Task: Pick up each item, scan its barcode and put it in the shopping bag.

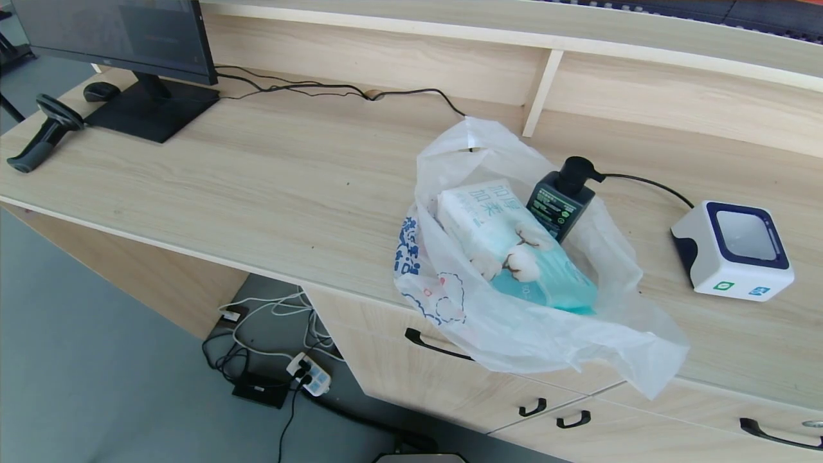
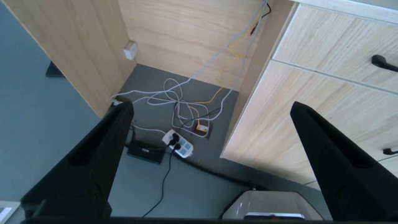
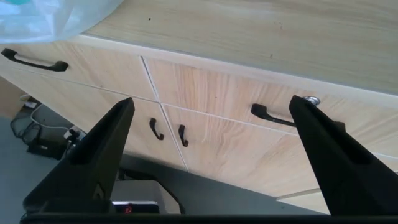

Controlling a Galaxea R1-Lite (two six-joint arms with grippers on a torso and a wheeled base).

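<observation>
A translucent white shopping bag (image 1: 514,321) lies open on the wooden counter, sagging over the front edge. Inside it rest a white and teal tissue pack (image 1: 514,247) and a dark pump bottle (image 1: 560,199), standing at the bag's far side. A white and navy barcode scanner box (image 1: 733,249) sits on the counter right of the bag. My left gripper (image 2: 208,162) hangs open above counter height, over the floor beside the cabinet. My right gripper (image 3: 208,155) is open too, above counter height in front of the drawers, with a corner of the bag (image 3: 43,18) in its view.
A monitor (image 1: 122,45), a mouse (image 1: 101,91) and a handheld scanner (image 1: 45,132) stand at the counter's far left. Cables and a power strip (image 1: 308,375) lie on the floor under the counter. Drawer handles (image 3: 168,132) face the right gripper.
</observation>
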